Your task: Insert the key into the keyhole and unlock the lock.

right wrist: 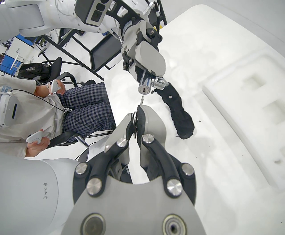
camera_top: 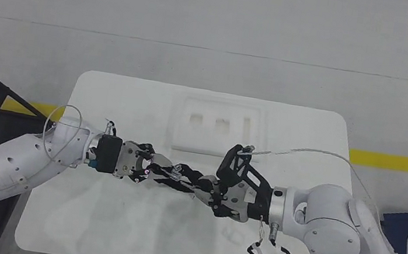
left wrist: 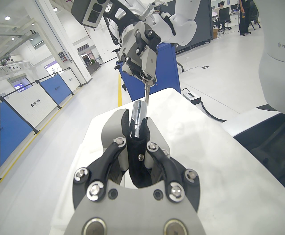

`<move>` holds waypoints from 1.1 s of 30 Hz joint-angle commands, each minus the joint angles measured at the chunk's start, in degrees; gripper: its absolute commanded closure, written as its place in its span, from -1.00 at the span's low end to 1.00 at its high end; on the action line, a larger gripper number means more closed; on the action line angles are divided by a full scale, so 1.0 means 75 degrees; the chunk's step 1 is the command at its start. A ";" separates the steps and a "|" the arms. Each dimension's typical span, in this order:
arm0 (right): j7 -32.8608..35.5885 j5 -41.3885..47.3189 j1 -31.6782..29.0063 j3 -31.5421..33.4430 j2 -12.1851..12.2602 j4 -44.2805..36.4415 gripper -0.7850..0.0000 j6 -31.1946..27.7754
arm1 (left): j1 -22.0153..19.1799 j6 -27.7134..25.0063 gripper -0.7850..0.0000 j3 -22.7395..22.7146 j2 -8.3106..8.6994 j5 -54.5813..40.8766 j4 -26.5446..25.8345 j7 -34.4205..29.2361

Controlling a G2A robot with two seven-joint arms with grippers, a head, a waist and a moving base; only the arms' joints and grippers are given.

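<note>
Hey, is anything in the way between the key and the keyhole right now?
Nothing visible. The right hand holds the key, its tip close before the keyhole of the lock gripped in the left hand; only open air lies between them.

Above the middle of the table (camera_top: 97, 214), the lock (left wrist: 138, 115) is held in the left gripper (left wrist: 135, 121) on the left, and the key (right wrist: 141, 101) in the right gripper (right wrist: 135, 115) on the right. The key's tip is pointed at the lock's keyhole end, just short of it. A foam tray (camera_top: 218, 138) is set on the table behind both grippers.
</note>
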 commanded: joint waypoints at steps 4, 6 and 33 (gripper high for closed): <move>-0.0128 -0.0192 -0.0112 0.0036 0.0016 -0.0145 1.00 -0.0062 | 0.0001 0.0000 1.00 0.0000 0.0000 -0.0001 -0.0002 0.0000; -0.0168 -0.0241 -0.0144 0.0046 0.0021 -0.0166 1.00 -0.0075 | 0.0001 0.0000 1.00 0.0000 0.0000 -0.0001 -0.0002 0.0000; -0.0284 -0.0218 0.0116 -0.0116 -0.0022 0.0052 1.00 -0.0127 | 0.0001 0.0000 1.00 0.0000 0.0000 -0.0001 -0.0002 0.0000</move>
